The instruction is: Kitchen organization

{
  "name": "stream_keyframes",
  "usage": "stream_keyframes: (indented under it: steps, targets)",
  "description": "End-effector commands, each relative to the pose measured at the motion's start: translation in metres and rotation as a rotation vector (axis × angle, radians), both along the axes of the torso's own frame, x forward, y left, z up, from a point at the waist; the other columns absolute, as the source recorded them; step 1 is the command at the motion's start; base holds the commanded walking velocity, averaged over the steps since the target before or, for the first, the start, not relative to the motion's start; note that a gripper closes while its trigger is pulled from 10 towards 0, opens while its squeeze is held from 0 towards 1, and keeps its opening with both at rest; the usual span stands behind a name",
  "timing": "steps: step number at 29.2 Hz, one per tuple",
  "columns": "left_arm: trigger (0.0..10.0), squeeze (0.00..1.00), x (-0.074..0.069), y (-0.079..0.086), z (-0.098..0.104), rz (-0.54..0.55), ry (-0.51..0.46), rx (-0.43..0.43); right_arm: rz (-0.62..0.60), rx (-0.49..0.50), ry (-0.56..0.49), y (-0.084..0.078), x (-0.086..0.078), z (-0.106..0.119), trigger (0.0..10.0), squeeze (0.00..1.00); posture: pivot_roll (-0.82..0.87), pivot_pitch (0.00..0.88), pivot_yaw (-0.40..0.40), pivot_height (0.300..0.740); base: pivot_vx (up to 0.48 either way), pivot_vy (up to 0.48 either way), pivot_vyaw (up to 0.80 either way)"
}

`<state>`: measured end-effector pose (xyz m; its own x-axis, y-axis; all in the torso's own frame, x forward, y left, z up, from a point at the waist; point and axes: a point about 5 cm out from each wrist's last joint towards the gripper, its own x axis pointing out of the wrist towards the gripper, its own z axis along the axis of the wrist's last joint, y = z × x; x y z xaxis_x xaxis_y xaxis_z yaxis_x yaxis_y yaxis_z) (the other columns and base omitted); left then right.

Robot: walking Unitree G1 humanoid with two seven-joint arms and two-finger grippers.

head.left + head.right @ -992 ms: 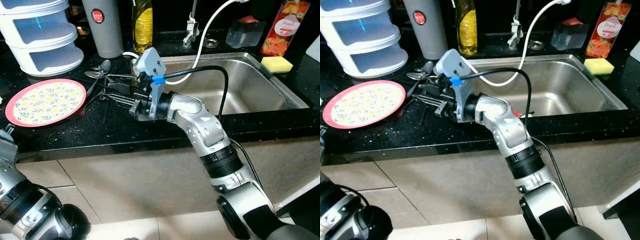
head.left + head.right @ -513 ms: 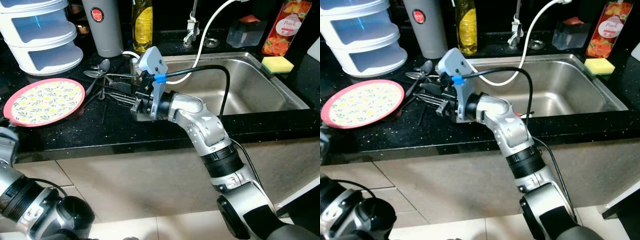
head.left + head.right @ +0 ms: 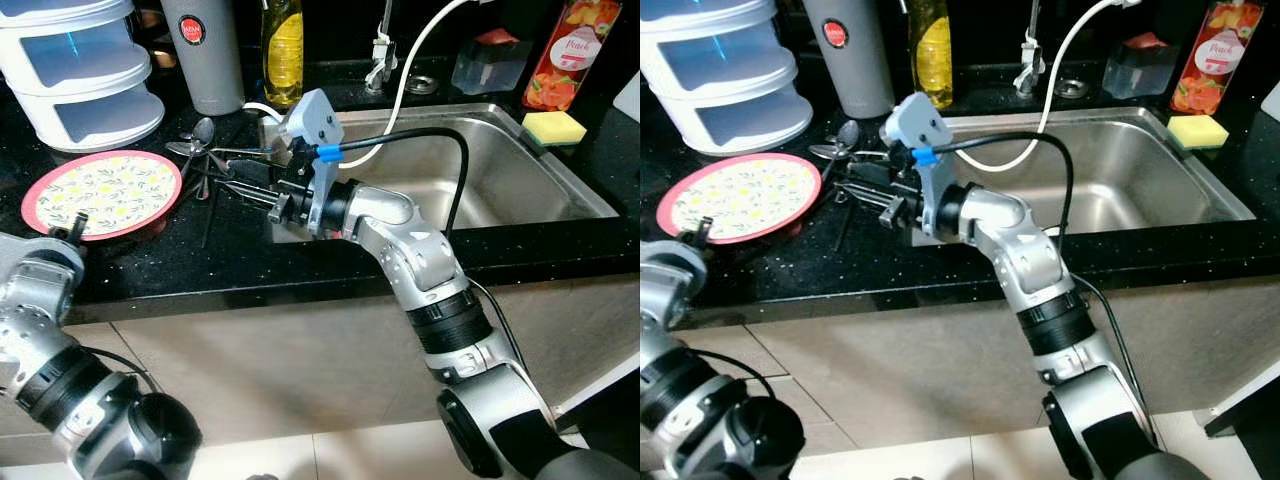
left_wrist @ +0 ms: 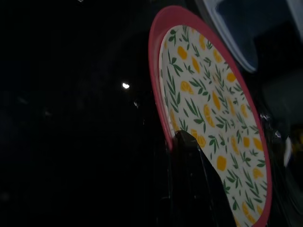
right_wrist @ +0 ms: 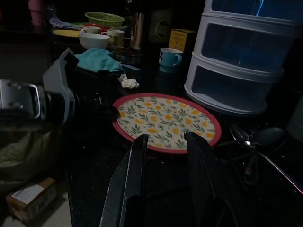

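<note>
A round plate with a pink rim and a lemon pattern lies on the black counter. My left gripper is low at the plate's near left edge, and one dark finger touches the rim. A pile of spoons and dark-handled cutlery lies between the plate and the sink. My right gripper hovers low over that pile, pointing toward the plate. It is open, its fingers apart with nothing between them.
A white drawer unit, a grey canister and a yellow bottle stand along the back. A white hose hangs into the sink. A yellow sponge and a red carton are at the far right.
My left arm has moved to the plate's edge. The plate has shifted slightly toward the cutlery. The right gripper has moved a little right.
</note>
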<state>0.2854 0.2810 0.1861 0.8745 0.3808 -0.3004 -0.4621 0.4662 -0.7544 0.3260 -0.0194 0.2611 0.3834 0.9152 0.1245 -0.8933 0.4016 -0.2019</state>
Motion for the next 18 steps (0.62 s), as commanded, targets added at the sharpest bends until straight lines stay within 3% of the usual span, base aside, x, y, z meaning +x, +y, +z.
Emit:
stream_keyframes:
  steps: [1,3,4,7,8,9,10,11,16,17,18]
  targets:
    - [0.0,0.0,0.0,-0.005,-0.002,0.002,-0.015,0.035,-0.002,0.002,0.005,-0.001,-0.001,0.0,10.0,0.0,0.11,0.0,0.03,0.74,0.0,0.0,0.0]
    - [0.0,0.0,0.0,-0.009,0.011,-0.013,-0.133,0.071,-0.001,0.002,0.003,-0.001,-0.001,0.0,10.0,0.0,0.11,0.0,0.028,0.74,0.0,0.0,0.0]
    - [0.0,0.0,0.0,-0.009,0.011,-0.013,-0.133,0.071,-0.001,0.002,0.003,-0.001,-0.001,0.0,10.0,0.0,0.11,0.0,0.028,0.74,0.0,0.0,0.0]
    - [0.0,0.0,0.002,-0.018,0.031,-0.069,-0.278,0.129,-0.002,0.001,-0.002,-0.001,0.0,0.001,10.0,0.0,0.11,0.0,0.028,0.74,0.0,0.0,0.0]
    - [0.0,0.0,0.002,-0.018,0.031,-0.069,-0.278,0.129,-0.002,0.001,-0.002,-0.001,0.0,0.001,10.0,0.0,0.11,0.0,0.028,0.74,0.0,0.0,0.0]
    - [2.9,0.0,0.001,-0.021,0.038,-0.082,-0.322,0.149,-0.002,0.001,-0.003,-0.001,0.0,0.001,10.0,0.0,0.11,0.0,0.028,0.74,0.0,0.0,0.0]
    - [9.4,0.0,0.0,-0.025,0.045,-0.091,-0.363,0.164,-0.002,0.001,-0.004,-0.002,0.0,0.002,10.0,0.0,0.11,0.0,0.028,0.74,0.0,0.0,0.0]
    - [10.0,0.0,-0.002,-0.029,0.053,-0.103,-0.42,0.174,-0.003,0.0,-0.004,-0.002,0.0,0.002,10.0,0.0,0.11,0.0,0.028,0.74,0.0,0.0,0.0]
    - [10.0,0.0,-0.008,-0.048,0.08,-0.181,-0.606,0.236,-0.01,-0.002,-0.006,-0.003,0.0,0.002,10.0,0.0,0.1,0.0,0.027,0.74,0.0,0.0,0.0]
    - [10.0,0.0,-0.008,-0.048,0.08,-0.181,-0.606,0.236,-0.01,-0.002,-0.006,-0.003,0.0,0.002,10.0,0.0,0.1,0.0,0.027,0.74,0.0,0.0,0.0]
    - [10.0,0.0,-0.011,-0.064,0.093,-0.287,-0.701,0.252,-0.021,-0.002,-0.007,-0.005,0.001,0.002,10.0,0.0,0.1,0.0,0.03,0.74,0.0,0.0,0.0]
